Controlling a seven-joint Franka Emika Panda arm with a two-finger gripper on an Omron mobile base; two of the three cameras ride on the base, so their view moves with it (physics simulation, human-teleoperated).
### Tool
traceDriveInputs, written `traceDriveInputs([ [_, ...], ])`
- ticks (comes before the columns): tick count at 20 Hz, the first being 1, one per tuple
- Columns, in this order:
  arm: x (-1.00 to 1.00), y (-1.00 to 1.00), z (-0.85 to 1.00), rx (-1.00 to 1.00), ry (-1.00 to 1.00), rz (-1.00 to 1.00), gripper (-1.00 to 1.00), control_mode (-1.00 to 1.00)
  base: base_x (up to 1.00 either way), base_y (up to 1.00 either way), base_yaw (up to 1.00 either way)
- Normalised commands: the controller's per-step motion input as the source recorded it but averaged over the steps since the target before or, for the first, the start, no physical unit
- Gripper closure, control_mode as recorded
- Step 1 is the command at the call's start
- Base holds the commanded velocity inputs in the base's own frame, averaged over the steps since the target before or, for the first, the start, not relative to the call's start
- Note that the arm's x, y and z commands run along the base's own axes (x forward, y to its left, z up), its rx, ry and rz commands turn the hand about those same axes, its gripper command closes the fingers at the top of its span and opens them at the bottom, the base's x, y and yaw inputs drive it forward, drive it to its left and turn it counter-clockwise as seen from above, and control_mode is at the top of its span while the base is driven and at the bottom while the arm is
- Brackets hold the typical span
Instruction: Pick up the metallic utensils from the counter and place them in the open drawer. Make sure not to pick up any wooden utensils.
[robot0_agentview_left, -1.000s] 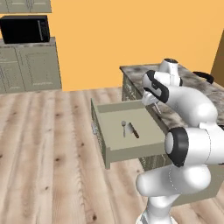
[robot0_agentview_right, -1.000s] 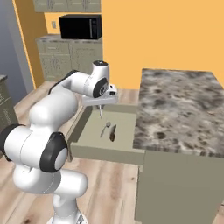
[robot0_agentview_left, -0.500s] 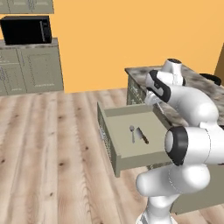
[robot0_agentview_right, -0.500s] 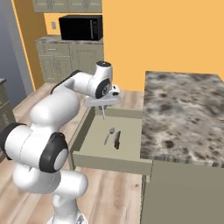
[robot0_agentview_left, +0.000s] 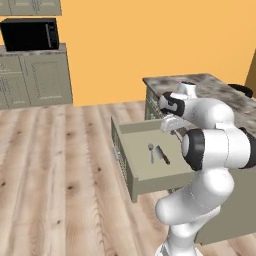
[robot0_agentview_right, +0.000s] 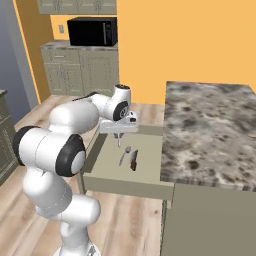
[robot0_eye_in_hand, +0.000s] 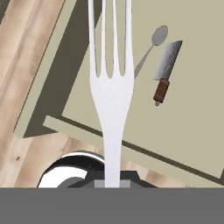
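Since the earlier frames the base cameras have shifted, so the whole scene sits differently in both base views; the arm is still held over the drawer.

Left base view: the drawer (robot0_agentview_left: 150, 165) is pulled out from the island base. A spoon (robot0_agentview_left: 151, 151) and a knife (robot0_agentview_left: 162, 154) with a dark handle are laid side by side on its floor, near each other but apart. The gripper (robot0_agentview_left: 174, 131) is positioned above the drawer's rear edge, partly hidden by the arm. The counter (robot0_agentview_left: 215, 90) is seen behind the arm.

Right base view: the gripper (robot0_agentview_right: 118, 136) is held above the back-left part of the drawer (robot0_agentview_right: 127, 182), with a thin fork (robot0_agentview_right: 118, 142) pointing downward from it. The spoon (robot0_agentview_right: 123, 155) and knife (robot0_agentview_right: 134, 160) are laid just below, close to the counter (robot0_agentview_right: 210, 130) edge.

Hand view: the fingers are clamped together on the handle of the fork (robot0_eye_in_hand: 110, 83), whose tines are directed out over the drawer (robot0_eye_in_hand: 192, 118). The spoon (robot0_eye_in_hand: 151, 49) and knife (robot0_eye_in_hand: 166, 72) are seen beyond the tines, on the drawer floor.
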Motion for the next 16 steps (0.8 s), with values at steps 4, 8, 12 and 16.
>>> traceDriveInputs([
  [4,0.16,0.09,-0.68,0.00,0.12,0.00,1.00,-1.00,0.00,0.00,0.00],
  [8,0.08,0.01,-0.51,0.00,0.02,-0.09,1.00,-1.00,0.00,0.00,0.00],
  [12,0.13,0.00,-0.33,0.00,0.02,-0.20,1.00,-1.00,0.00,0.00,0.00],
  [16,0.20,0.00,-0.32,0.00,0.11,-0.21,1.00,-1.00,0.00,0.00,0.00],
])
